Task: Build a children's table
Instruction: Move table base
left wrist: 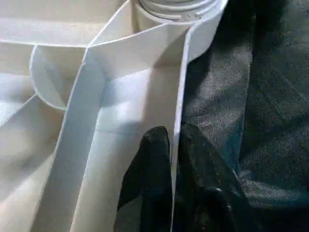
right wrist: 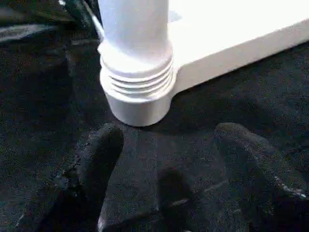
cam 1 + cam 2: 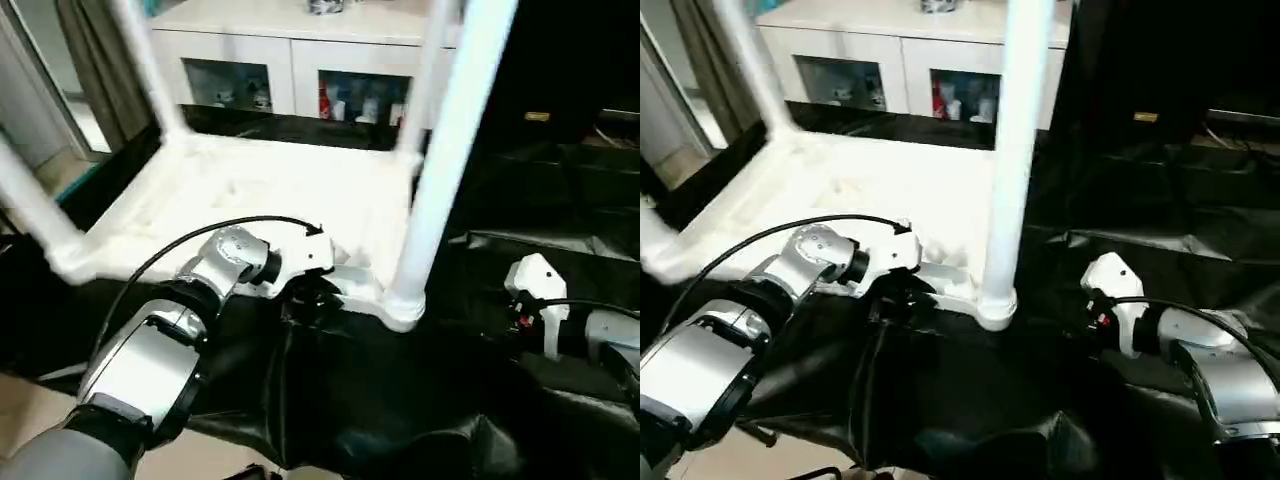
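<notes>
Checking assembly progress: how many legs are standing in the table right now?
4, one at each corner of the upturned table: near-right leg, far-right leg, far-left leg, near-left leg.

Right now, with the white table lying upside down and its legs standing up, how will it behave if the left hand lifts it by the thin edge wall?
The table is probably light: hollow ribbed plastic. The thin edge wall between the left hand's fingers may flex. The tall legs could make it swing or tip.
</notes>
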You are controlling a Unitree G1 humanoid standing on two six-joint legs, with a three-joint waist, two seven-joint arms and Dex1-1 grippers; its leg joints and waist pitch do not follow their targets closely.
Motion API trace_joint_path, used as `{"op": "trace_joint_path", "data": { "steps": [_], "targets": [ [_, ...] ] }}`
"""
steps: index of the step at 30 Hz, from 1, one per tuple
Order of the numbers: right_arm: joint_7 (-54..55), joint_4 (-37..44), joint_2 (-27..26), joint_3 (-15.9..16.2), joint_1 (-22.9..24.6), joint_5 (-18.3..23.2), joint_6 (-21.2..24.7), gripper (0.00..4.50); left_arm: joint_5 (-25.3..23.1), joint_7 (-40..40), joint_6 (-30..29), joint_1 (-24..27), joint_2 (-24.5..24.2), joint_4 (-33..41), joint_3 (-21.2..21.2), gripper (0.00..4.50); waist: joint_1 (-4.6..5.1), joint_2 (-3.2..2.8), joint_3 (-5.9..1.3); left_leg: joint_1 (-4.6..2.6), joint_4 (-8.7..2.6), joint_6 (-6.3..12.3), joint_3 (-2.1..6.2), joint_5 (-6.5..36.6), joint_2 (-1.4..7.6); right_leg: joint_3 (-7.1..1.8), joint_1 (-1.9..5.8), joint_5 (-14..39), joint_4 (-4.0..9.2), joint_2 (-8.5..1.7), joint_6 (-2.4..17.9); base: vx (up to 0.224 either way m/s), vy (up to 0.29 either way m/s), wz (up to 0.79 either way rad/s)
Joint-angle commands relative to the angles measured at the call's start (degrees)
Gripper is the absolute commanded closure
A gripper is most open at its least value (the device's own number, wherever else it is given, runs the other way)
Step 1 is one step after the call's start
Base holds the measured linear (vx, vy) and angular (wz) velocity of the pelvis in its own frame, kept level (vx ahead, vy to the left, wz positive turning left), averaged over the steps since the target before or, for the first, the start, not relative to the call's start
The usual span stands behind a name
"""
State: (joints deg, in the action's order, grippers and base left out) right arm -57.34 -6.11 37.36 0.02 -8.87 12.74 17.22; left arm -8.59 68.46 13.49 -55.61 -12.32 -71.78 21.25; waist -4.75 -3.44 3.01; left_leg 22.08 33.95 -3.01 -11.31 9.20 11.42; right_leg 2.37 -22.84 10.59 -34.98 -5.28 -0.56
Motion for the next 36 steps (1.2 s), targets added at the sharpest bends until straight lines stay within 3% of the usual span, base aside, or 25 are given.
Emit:
{"op": "trace_joint_path", "data": {
  "steps": [1,4,5,6,7,9,10,13,14,18,19,20,21,23,26,28,32,36],
  "targets": [
    [1.46,-0.87,-0.49,0.28,-0.96,-0.78,-0.57,0.92,-0.7,-3.32,-3.69,0.08,-0.93,-1.65,-0.36,4.38,-0.3,1.39,-3.69,-0.74,-3.71,3.38,1.0,15.57,1.05,-1.03,2.76,16.89,5.26,-2.77,12.75,0.0,0.0,0.0],
    [3.03,-2.42,-1.57,0.42,-1.5,-1.51,-1.35,0.92,0.72,-4.75,-6.34,0.83,0.31,-1.15,-2.48,4.46,-0.03,1.41,-3.67,-0.88,-3.66,3.13,0.92,15.84,0.98,-1.09,2.64,17.84,5.47,-2.69,12.63,0.0,0.0,0.0],
    [3.7,-2.98,-1.99,0.69,-1.69,-2.06,-1.86,0.92,1.21,-5.35,-7.78,1.59,1.0,-0.4,-3.01,4.46,0.01,2.17,-3.64,-0.82,-3.66,3.36,0.89,15.74,0.95,-1.04,2.67,17.88,5.54,-2.64,12.55,0.0,0.0,0.0],
    [4.23,-3.43,-2.33,0.86,-1.9,-2.44,-2.27,0.92,1.49,-5.88,-8.77,2.33,1.6,0.38,-3.23,4.46,0.04,1.88,-3.68,-0.86,-3.59,3.65,0.91,15.25,1.03,-1.07,2.61,17.45,5.4,-2.79,12.94,0.0,0.0,0.0],
    [4.72,-3.82,-2.66,0.99,-2.17,-2.69,-2.59,0.92,1.36,-6.3,-8.73,3.25,2.04,1.42,-3.08,4.46,0.09,2.09,-3.61,-0.67,-3.61,3.9,0.92,15.08,0.97,-1.04,2.65,17.43,5.43,-2.71,12.87,0.0,0.0,0.0],
    [5.13,-4.18,-2.97,1.09,-2.49,-2.84,-2.79,0.92,1.03,-6.77,-7.94,4.35,2.42,2.69,-2.69,4.46,0.11,1.92,-3.7,-0.82,-3.55,4.36,0.9,14.9,1.04,-1.08,2.56,17.01,5.43,-2.69,12.97,0.0,0.0,0.0],
    [5.56,-4.55,-3.32,1.23,-2.87,-3.01,-2.92,0.92,0.54,-7.52,-7.57,5.28,2.68,3.81,-2.31,4.46,0.14,2.3,-3.75,-0.74,-3.46,4.7,0.78,14.52,0.97,-1.08,2.59,16.66,5.48,-2.62,12.88,0.0,0.0,0.0],
    [6.78,-5.06,-4.62,1.73,-3.7,-3.39,-3.27,0.92,-0.09,-9.82,-4.86,8.42,3.6,7.19,-1.58,4.46,0.1,2.13,-3.6,-0.86,-3.62,5.09,0.8,14.47,1.23,-1.14,2.31,17.16,5.49,-2.62,12.59,0.0,0.0,0.0],
    [7.01,-5.08,-5.11,1.92,-3.88,-3.37,-3.38,0.92,0.01,-10.33,-4.27,9.48,4.02,8.23,-1.77,4.46,-0.07,2.53,-3.64,-0.97,-3.65,4.93,0.77,15.01,1.24,-1.15,2.31,18.48,5.63,-2.63,11.93,0.0,0.0,0.0],
    [7.24,-5.02,-5.82,2.14,-4.05,-3.29,-3.77,0.92,-0.03,-10.78,-4.89,10.7,4.31,9.77,-2.16,4.46,-0.41,2.43,-3.69,-0.99,-3.83,4.32,0.85,15.28,1.32,-1.28,2.14,19.05,5.53,-2.66,11.0,0.0,0.0,0.0],
    [7.23,-5.04,-6.13,2.13,-4.17,-3.14,-3.88,0.92,0.08,-11.16,-5.19,11.03,4.36,10.25,-2.46,4.46,-0.38,2.84,-3.68,-0.93,-3.85,4.35,0.81,15.2,1.33,-1.34,2.18,18.68,5.5,-2.68,10.9,0.0,0.0,0.0],
    [7.23,-5.04,-6.13,2.13,-4.17,-3.14,-3.88,0.92,0.08,-11.16,-5.19,11.03,4.36,10.25,-2.46,4.46,-0.45,2.67,-3.7,-0.89,-3.88,4.35,0.88,15.03,1.37,-1.35,2.21,18.49,5.36,-2.77,10.93,0.0,0.0,0.0],
    [7.23,-5.22,-6.39,2.16,-4.38,-3.12,-4.0,0.92,0.19,-11.21,-5.16,11.36,4.26,10.91,-2.6,4.04,-0.4,2.87,-3.71,-0.83,-3.86,4.42,0.82,14.96,1.31,-1.35,2.18,18.71,5.46,-2.77,10.67,0.0,0.0,0.0],
    [7.14,-5.75,-6.59,2.27,-4.77,-3.12,-4.27,0.92,0.52,-11.31,-6.53,11.4,3.97,11.33,-2.97,4.04,-0.4,2.72,-3.69,-0.81,-3.87,4.46,0.84,14.84,1.24,-1.35,2.13,19.25,5.51,-2.79,10.31,0.0,0.0,0.0],
    [7.06,-6.3,-6.67,2.39,-5.18,-3.12,-4.52,0.92,0.77,-11.08,-7.92,11.14,3.54,11.3,-3.3,3.63,-0.42,2.82,-3.58,-0.9,-3.9,4.14,0.77,15.5,1.23,-1.35,1.97,20.43,5.69,-2.78,10.32,0.0,0.0,0.0],
    [6.98,-6.54,-6.75,2.45,-5.38,-3.16,-4.75,0.92,1.26,-11.43,-8.21,10.52,3.08,10.53,-4.33,3.58,-0.41,2.53,-3.57,-0.96,-4.08,3.7,0.9,16.35,1.28,-1.32,1.9,20.65,5.71,-2.74,10.14,0.0,0.0,0.0],
    [6.93,-6.46,-6.73,2.48,-5.31,-3.07,-4.84,0.92,1.78,-11.45,-8.34,10.19,2.52,9.9,-5.33,3.5,-0.25,2.62,-3.57,-0.94,-4.29,3.12,0.97,17.47,1.32,-1.36,2.01,19.17,5.61,-2.67,10.48,0.0,0.0,0.0],
    [7.49,-6.42,-6.82,2.1,-5.19,-2.78,-5.45,0.92,0.65,-11.14,-7.52,10.3,1.1,9.2,-4.91,3.5,0.0,2.72,-3.4,-0.9,-4.38,2.73,1.07,18.58,1.16,-1.35,1.99,23.2,6.08,-2.83,8.98,0.0,0.0,0.0]
  ]
}}
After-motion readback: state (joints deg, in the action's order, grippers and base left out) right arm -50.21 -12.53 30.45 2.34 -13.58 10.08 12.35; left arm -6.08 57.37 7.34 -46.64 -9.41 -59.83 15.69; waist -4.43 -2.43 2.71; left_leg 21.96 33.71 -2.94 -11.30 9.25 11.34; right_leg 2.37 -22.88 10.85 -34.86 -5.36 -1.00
